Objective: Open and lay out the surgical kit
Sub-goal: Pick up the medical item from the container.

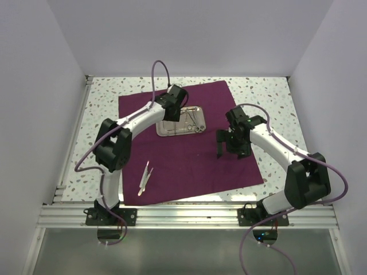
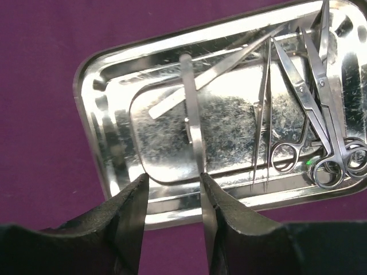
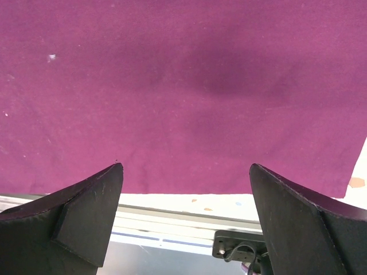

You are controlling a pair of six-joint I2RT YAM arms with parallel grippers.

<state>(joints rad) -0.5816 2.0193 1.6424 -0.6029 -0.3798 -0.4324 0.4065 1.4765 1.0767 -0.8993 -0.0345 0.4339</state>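
On the speckled bench (image 1: 269, 97) the plum cloth (image 1: 189, 166) lies spread, steel tray (image 2: 92, 114) at its far middle just under the part-open left gripper (image 2: 175, 180), tweezers (image 2: 194, 114) pointing straight away from one jaw; the right gripper (image 3: 186, 172) gapes empty, farther off.

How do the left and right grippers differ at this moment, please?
The left gripper hangs over the steel tray; the right gripper over bare purple cloth. The left gripper's jaws stand partly apart, the right gripper's much wider. A thin silver instrument lies against one finger of the left gripper; nothing lies between the right gripper's fingers. Both have black fingers.
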